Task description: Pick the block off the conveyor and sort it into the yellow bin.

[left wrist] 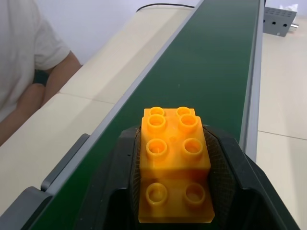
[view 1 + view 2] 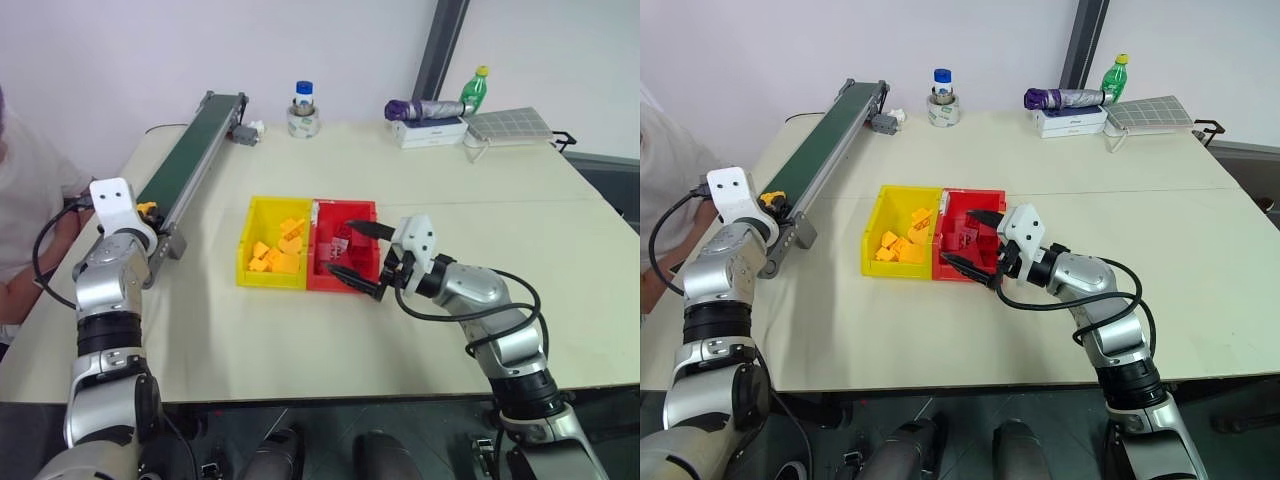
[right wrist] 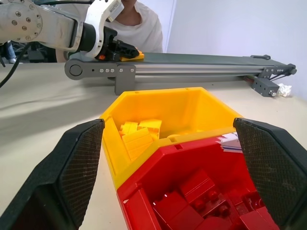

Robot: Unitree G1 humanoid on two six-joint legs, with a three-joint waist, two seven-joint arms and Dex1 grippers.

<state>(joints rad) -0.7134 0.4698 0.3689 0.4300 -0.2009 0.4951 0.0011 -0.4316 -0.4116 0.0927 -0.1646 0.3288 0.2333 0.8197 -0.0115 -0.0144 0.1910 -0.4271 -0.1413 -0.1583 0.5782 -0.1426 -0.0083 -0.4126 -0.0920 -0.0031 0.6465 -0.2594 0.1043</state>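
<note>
The left gripper (image 1: 175, 191) has closed on the block (image 1: 175, 167), its two black fingers pressing the brick's long sides from either flank at the near end of the conveyor (image 2: 195, 150). That side-on pinch makes sense: the belt rails leave little room across, so closing over the belt's width grips the flat walls and leaves the studded top free. In the wrist view the block sits studs up, its long axis running along the belt toward twelve o'clock, in line with the gripper's own reach. It looks like two stacked or joined yellow-orange pieces, and whether it has lifted clear of the belt cannot be told.

From the head, the block is at about ten o'clock, near the table's left edge. A person's arm (image 1: 33, 81) rests beside that edge, just beyond the belt frame.

The right gripper (image 2: 362, 257) hangs with its fingers spread wide and nothing between them, over the red bin (image 2: 335, 275) at about one o'clock, probably parked out of the way. The yellow bin (image 2: 262, 212) joins the red one on its left, already holding several yellow bricks, so the carry runs from the belt end inward to the right.

Farther off, at twelve o'clock, the belt's grey motor (image 2: 243, 133) stands at the far end.
</note>
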